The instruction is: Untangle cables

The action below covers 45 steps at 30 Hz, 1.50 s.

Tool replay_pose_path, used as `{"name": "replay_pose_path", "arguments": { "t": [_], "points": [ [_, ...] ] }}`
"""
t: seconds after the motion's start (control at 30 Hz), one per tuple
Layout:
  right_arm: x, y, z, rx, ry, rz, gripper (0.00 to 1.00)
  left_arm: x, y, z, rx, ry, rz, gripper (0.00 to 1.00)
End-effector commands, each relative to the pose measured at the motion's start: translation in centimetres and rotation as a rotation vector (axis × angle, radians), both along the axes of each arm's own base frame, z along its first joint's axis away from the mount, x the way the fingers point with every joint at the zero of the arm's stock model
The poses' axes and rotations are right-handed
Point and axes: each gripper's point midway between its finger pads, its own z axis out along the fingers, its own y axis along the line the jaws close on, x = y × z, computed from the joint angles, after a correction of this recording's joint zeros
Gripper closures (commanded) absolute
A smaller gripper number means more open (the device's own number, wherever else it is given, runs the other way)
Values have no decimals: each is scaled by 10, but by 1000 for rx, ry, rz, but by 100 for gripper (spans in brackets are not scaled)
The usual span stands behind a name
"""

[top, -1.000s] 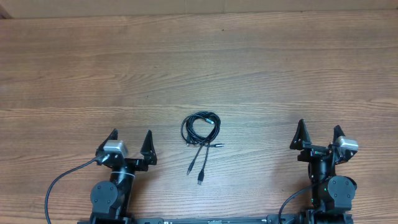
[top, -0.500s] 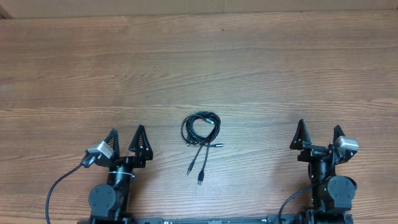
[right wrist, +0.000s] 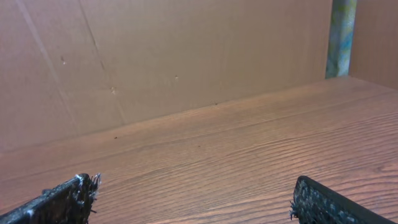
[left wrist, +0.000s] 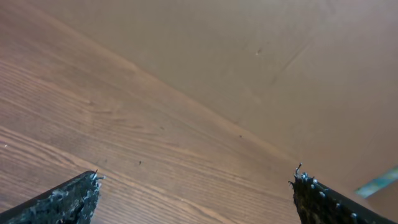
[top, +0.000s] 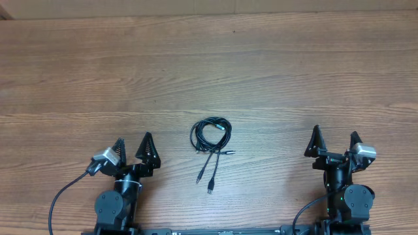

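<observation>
- Left claw (top: 134,139) gapes wide and empty, angled slightly leftward, near the bench's (top: 261,65) front edge.
- Right claw (top: 334,132) is likewise wide and empty, pointing forward.
- Cables (top: 210,156) lie coiled between them, untouched.

Prob. a robotics lab / test bench, not a home: 2 robot arms (top: 114,202) w/ cabling at edge of a wood-grain table (top: 261,65). Plain cardboard backdrop (right wrist: 186,50) straight ahead of left gripper (top: 133,138) & right gripper (top: 334,132); teal upright strip (right wrist: 341,37) fwd-right of right gripper.
</observation>
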Motion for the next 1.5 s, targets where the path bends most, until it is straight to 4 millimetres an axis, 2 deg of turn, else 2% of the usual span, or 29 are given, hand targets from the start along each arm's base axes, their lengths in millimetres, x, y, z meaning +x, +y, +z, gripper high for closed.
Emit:
{"name": "replay_pose_path", "arguments": {
  "t": [0.0,1.33,1.47],
  "points": [
    [0,-2,-3,-1,3,-12,0,0,3,-4,-8,13,13,1],
    [0,-2,-3,-1,3,-12,0,-1,2,-7,-2,24,11,0],
    [0,-2,-3,-1,3,-12,0,0,1,2,-5,-11,7,1]
  ]
}}
